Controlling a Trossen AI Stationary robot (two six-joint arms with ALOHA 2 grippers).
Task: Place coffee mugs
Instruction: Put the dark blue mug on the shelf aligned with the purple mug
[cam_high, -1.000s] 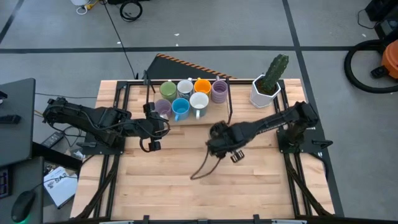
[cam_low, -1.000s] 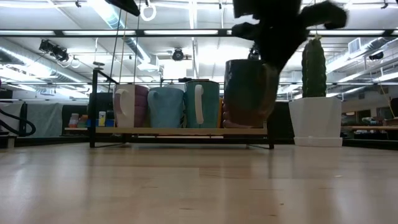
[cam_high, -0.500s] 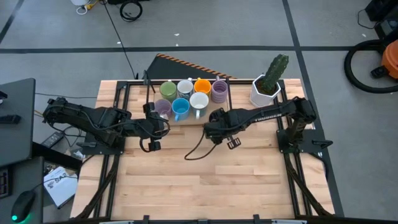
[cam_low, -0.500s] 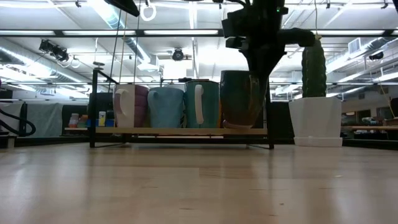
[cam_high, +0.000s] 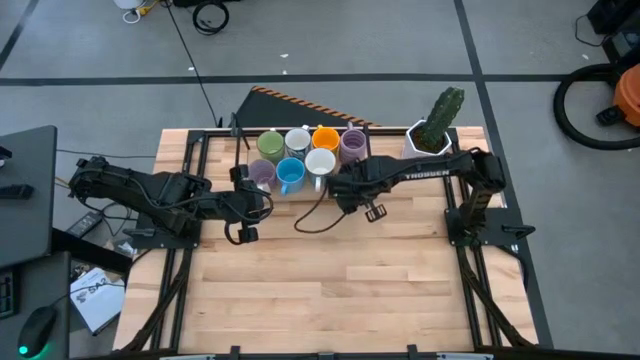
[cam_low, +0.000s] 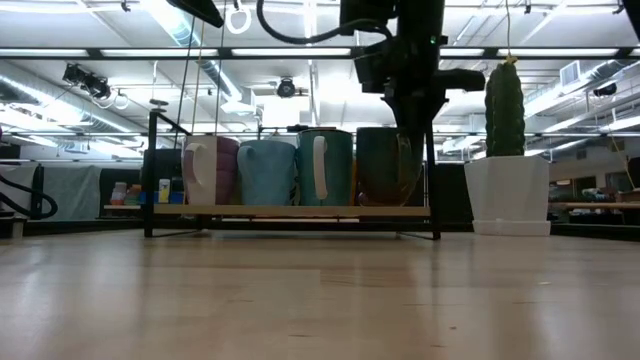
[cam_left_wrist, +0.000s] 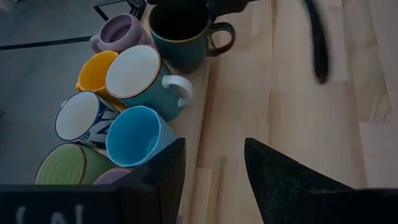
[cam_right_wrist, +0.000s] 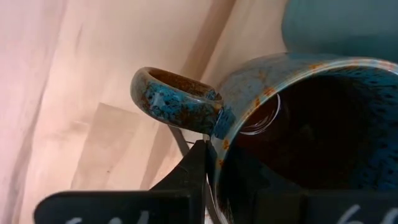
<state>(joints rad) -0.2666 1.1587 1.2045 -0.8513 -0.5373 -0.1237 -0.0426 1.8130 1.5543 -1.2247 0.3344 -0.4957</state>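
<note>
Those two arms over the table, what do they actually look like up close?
Both are dark, jointed metal arms. The right arm carries pale lettering along its forearm, and a black cable loops from it across the wood. The left gripper ends in two flat, black, wedge-shaped fingers.

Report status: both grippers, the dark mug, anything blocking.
Right gripper shut on dark mug rim, at the rack. Left gripper open, waiting beside the rack. White-rimmed mug close alongside.

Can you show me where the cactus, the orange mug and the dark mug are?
cactus (cam_high: 441, 117): high view, on the middle of its green stem.
orange mug (cam_high: 325, 138): high view, on its open top.
dark mug (cam_left_wrist: 180, 28): left wrist view, on its dark inside.
</note>
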